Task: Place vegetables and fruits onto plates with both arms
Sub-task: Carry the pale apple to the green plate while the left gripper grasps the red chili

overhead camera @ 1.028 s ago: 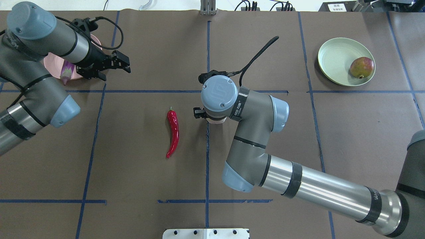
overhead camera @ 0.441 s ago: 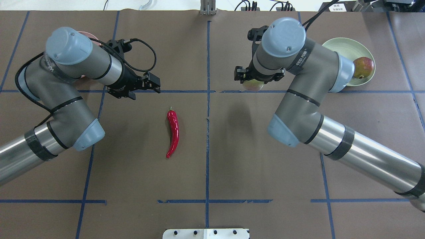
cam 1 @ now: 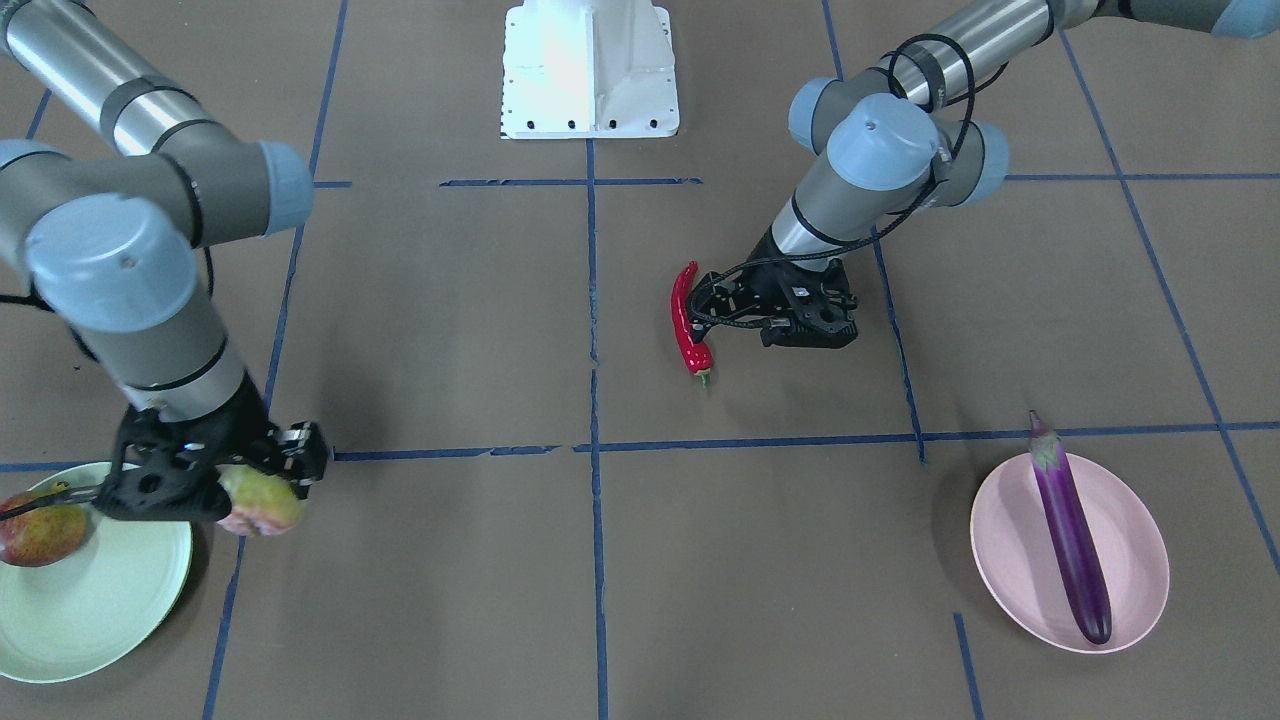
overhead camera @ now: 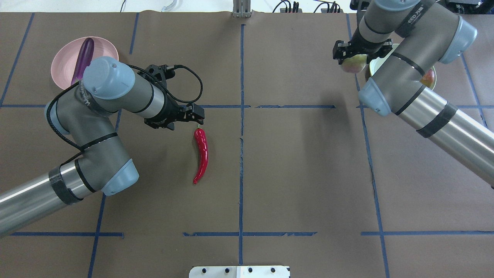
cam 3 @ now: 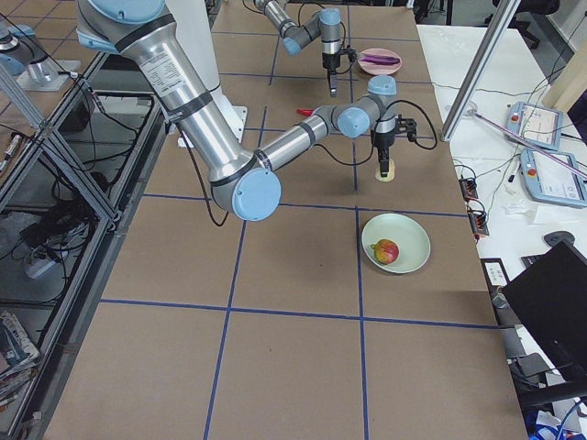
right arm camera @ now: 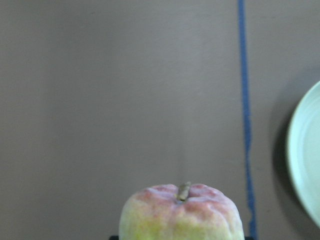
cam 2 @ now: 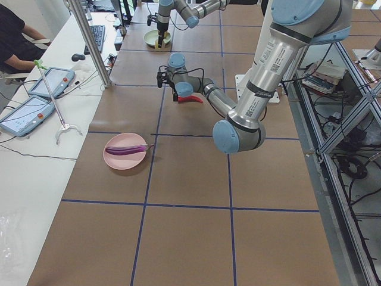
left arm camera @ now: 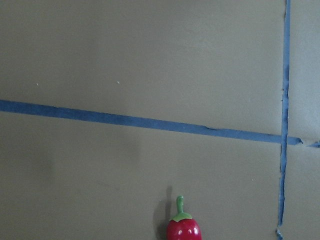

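Observation:
The red chili pepper point(overhead camera: 201, 154) lies on the brown table near its middle. My left gripper point(overhead camera: 195, 116) hovers low just beyond the chili's green stem point(left arm camera: 180, 206), apparently open and empty; it also shows in the front-facing view point(cam 1: 715, 310). The purple eggplant point(cam 1: 1070, 530) lies on the pink plate point(cam 1: 1140, 540). My right gripper point(cam 1: 240, 485) is shut on the yellow-green, pink-blushed apple-like fruit point(cam 1: 270, 505) and holds it above the table beside the rim of the mint green plate point(cam 1: 90, 600). The pomegranate point(cam 1: 40, 535) sits on that plate.
The white base block point(cam 1: 590, 70) stands at the robot's edge of the table. Blue tape lines point(overhead camera: 241, 154) divide the brown surface. A side bench with tablets point(cam 2: 30, 113) and a metal pole point(cam 2: 89, 42) runs along the far edge.
My left arm has swung from the pink plate towards the chili's stem end. My right arm has carried the apple-like fruit from the table's middle over to the green plate's edge.

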Tool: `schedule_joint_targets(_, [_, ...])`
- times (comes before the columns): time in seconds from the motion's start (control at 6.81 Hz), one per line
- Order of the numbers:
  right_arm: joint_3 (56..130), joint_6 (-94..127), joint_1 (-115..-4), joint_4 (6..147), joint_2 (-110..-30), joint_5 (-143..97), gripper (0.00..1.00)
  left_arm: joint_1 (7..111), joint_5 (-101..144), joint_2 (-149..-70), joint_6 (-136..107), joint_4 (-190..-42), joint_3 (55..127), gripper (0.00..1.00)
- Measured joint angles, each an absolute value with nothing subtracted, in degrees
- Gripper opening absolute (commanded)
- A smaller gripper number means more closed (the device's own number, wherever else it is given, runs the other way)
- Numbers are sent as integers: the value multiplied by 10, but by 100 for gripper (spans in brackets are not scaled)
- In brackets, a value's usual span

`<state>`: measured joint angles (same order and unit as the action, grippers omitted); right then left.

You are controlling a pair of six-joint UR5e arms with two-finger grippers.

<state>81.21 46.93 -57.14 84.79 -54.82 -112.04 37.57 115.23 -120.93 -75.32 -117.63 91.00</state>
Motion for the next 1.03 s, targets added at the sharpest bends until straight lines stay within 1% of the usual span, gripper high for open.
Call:
schedule_joint_targets(0.15, [775,444,-600,847,-549,-1124,11,365,1140,-1215,-753,-1165,910,100])
schedule_joint_targets(0.29, [738,432,-619,841,-549,-1124,98,355,1131,-1225,-753,-1136,911,100])
schedule_joint_targets(0.44, [699,429,-632,816,-549,-1123,100,343,1112,-1233,-753,-1108,912,100])
schedule_joint_targets(0.59, [663,427,-637,773,-553,-1124,100,322,1082,-1237,-753,-1089,912,100])
schedule_joint_targets(0.73, [647,426,-640,744,-558,-1125,100,301,1058,-1239,-753,-1077,910,100])
schedule_joint_targets(0.88, [646,424,-645,731,-561,-1133,100,290,1043,-1242,-753,-1067,908,96])
schedule_joint_targets(1.03, [657,423,-654,729,-563,-1156,100,284,1038,-1244,-752,-1063,905,63])
